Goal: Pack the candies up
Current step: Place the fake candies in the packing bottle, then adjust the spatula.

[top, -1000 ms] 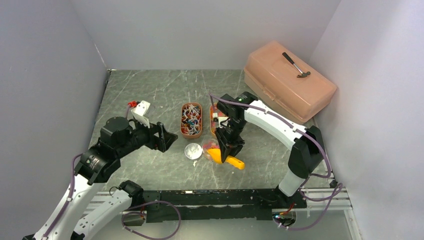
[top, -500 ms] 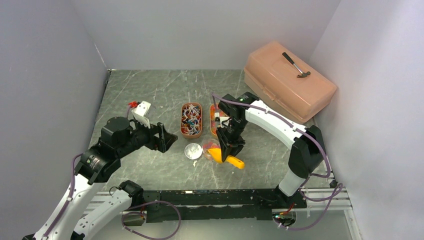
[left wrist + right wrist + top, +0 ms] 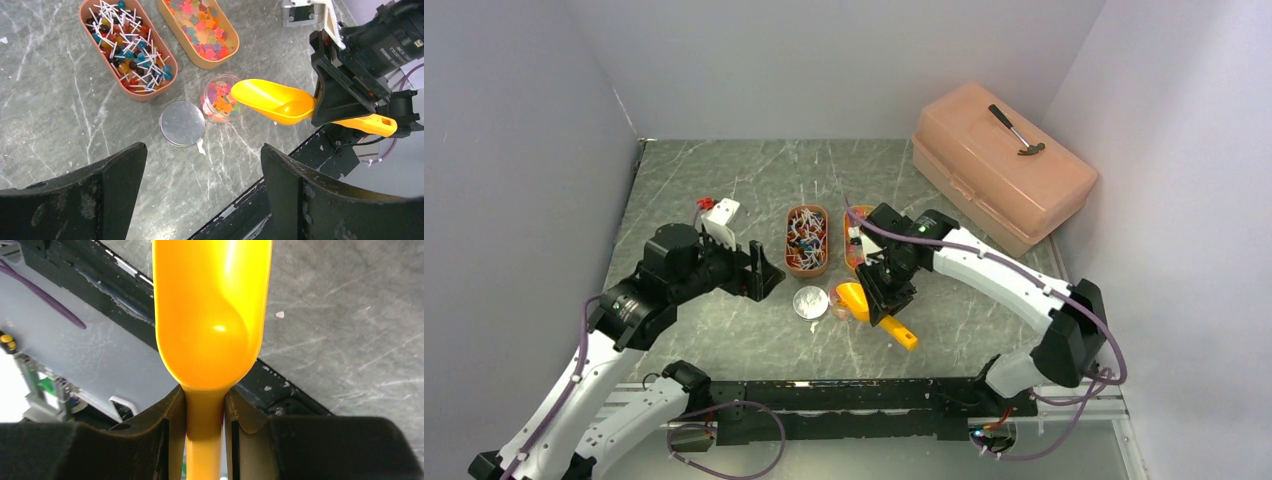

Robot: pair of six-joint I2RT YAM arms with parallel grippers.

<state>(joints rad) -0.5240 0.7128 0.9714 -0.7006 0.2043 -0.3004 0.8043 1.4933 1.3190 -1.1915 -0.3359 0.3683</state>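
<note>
Lying left of right hand (image 3: 328,113): candies (image 3: 220,102)

No writing, label, brand or number is legible on anything here.

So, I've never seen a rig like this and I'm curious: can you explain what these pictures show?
Two robot arms, left and right, stand bolted at a table's edge, each ending in a two-finger gripper. One picture looks down from above and behind them; the other two come from cameras on the wrists. On the grey table lie a tray of red and blue sweets on white sticks, a tray of star gummies, a small clear jar holding some of them, and a round lid nearby. The right gripper clamps an orange scoop by its handle, tip at the jar. The left gripper is open and empty. A pink case with a hammer on top sits back right.
</note>
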